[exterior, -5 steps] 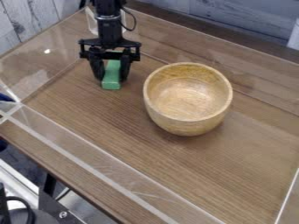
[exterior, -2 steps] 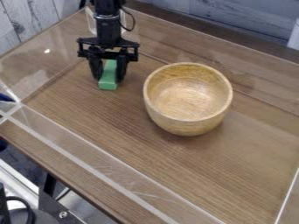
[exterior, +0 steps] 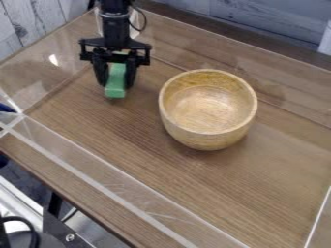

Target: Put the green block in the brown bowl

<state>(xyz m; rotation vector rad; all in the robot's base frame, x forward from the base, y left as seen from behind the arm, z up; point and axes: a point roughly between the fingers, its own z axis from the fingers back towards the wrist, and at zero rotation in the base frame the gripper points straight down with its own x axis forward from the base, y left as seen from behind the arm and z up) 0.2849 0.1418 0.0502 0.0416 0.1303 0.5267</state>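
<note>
The green block (exterior: 116, 82) sits between the jaws of the gripper (exterior: 116, 77), which close narrowly on its sides and hold it. It hangs near the far left corner of the surface (exterior: 130, 165), its long axis running toward the near edge; whether its lower end touches the wood cannot be told. The brown bowl (exterior: 207, 108) stands well apart, near the middle of the surface and slightly nearer, empty. The carry, I judge, must cross that gap. One block, one bowl, one arm.
</note>
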